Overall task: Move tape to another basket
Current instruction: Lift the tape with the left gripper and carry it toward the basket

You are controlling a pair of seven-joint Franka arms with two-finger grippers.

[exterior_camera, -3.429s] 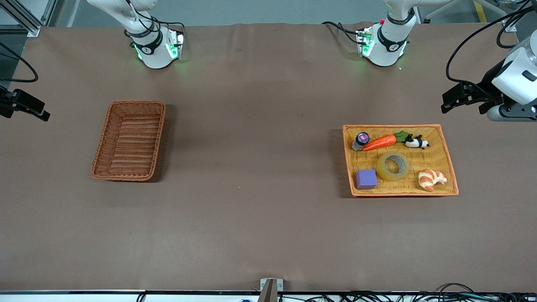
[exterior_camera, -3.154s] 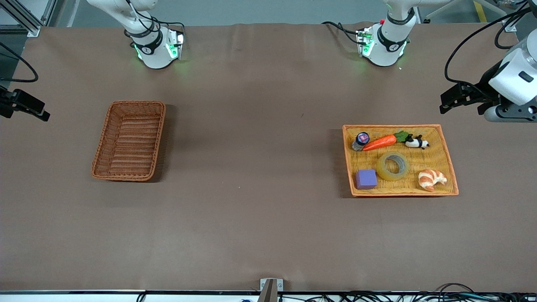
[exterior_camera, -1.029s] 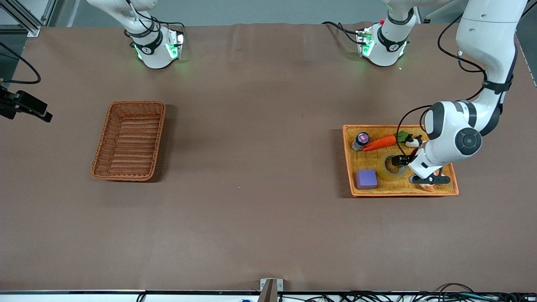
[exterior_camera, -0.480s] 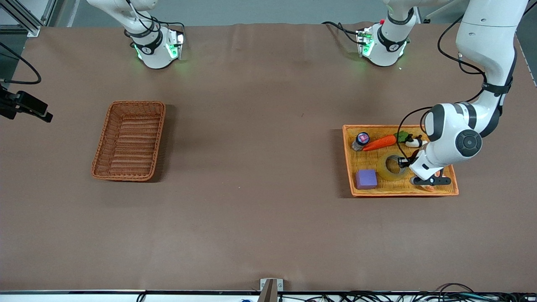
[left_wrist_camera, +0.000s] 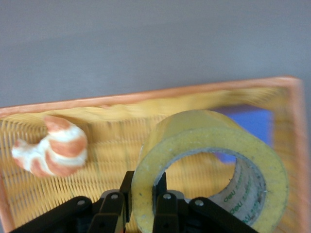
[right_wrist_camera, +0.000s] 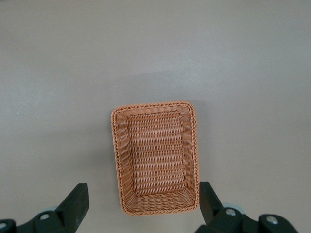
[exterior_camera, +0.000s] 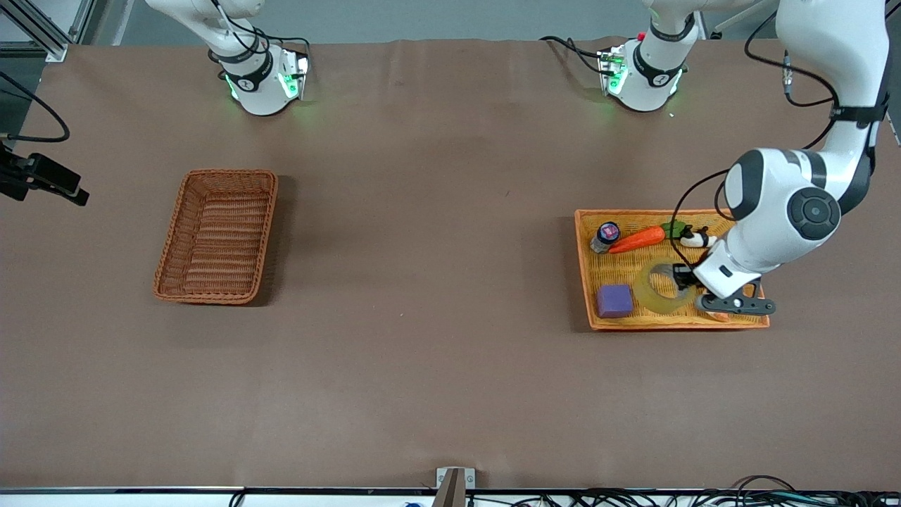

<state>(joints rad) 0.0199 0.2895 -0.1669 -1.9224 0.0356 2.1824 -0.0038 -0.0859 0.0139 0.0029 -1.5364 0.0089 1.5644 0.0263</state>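
tape pinched by its wall in the left hand.

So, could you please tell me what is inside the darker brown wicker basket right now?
Nothing: the darker wicker basket shows only bare weave. The tape is pinched by the left gripper over the orange tray basket.
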